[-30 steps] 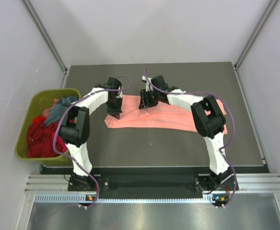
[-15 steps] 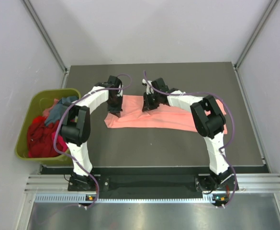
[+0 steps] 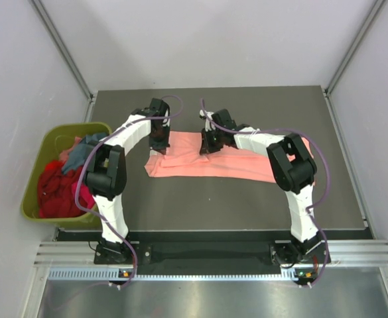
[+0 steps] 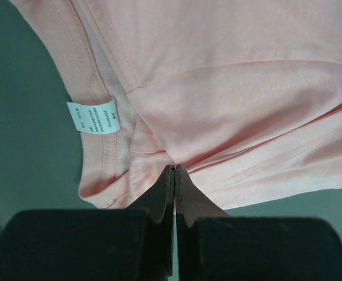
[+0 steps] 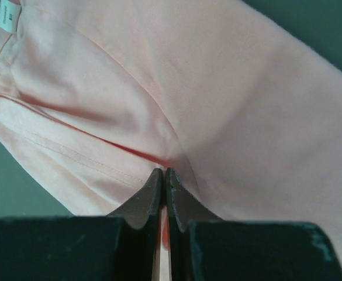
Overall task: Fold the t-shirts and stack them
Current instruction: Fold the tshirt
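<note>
The large salmon-pink t-shirt [image 3: 233, 164] lies stretched left to right across the middle of the dark table. My left gripper [image 3: 159, 143] is shut on a fold of the shirt near its left end; in the left wrist view the closed tips [image 4: 175, 167] pinch pink cloth [image 4: 229, 88] beside a white label [image 4: 93, 117]. My right gripper [image 3: 207, 144] is shut on the shirt near the middle; its tips [image 5: 163, 171] bite a raised crease of the cloth [image 5: 217, 88]. Other t-shirts, red [image 3: 51, 189] and teal-blue [image 3: 82, 154], lie heaped in the bin.
The olive-green plastic bin [image 3: 74, 126] stands off the table's left edge, beside the left arm. Bare dark tabletop [image 3: 213, 205] lies in front of the shirt, and more behind it. Grey walls close in on both sides.
The right gripper has closed from partly open onto the shirt's cloth. The left gripper has shifted slightly toward the far side.
</note>
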Robot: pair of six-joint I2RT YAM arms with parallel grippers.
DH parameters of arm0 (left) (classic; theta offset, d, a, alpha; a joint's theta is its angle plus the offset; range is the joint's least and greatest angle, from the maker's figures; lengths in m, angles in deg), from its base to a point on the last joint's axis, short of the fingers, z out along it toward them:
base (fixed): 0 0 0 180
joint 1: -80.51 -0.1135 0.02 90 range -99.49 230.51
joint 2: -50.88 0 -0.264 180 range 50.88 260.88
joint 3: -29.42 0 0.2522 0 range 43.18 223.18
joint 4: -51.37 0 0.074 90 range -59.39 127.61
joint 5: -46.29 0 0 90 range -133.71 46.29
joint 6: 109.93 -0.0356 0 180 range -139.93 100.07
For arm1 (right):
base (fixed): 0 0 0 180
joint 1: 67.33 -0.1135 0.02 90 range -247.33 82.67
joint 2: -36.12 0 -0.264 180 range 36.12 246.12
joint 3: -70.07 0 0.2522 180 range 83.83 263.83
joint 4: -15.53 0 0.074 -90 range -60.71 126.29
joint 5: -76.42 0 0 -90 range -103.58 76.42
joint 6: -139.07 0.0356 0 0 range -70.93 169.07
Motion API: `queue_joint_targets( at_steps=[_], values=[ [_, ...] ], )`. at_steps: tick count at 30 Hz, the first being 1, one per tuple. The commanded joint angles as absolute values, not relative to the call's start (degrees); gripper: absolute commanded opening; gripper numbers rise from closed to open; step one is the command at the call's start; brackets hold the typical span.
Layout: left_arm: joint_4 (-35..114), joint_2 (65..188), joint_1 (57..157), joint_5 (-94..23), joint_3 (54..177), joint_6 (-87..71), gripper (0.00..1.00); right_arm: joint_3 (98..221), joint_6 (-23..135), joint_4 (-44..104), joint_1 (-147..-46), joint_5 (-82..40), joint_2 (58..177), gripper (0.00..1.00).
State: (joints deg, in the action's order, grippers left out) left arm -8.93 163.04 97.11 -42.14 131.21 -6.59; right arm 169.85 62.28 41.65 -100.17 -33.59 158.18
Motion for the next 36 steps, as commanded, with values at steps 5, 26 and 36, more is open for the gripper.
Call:
queue_joint_targets(
  at_steps=[5,26,36],
  values=[
    [-13.4,162.9,96.9,-49.0,136.0,-6.8,0.07,169.6,63.3,37.8,-100.2,-32.3,153.7,0.00],
    [-5.7,159.7,91.9,-31.5,124.5,-6.5,0.35,170.3,64.0,38.1,-100.3,-33.1,154.1,0.00],
    [-4.0,161.3,91.8,-29.9,125.6,-7.2,0.00,170.3,63.7,38.6,-100.2,-32.4,153.5,0.03]
  ],
)
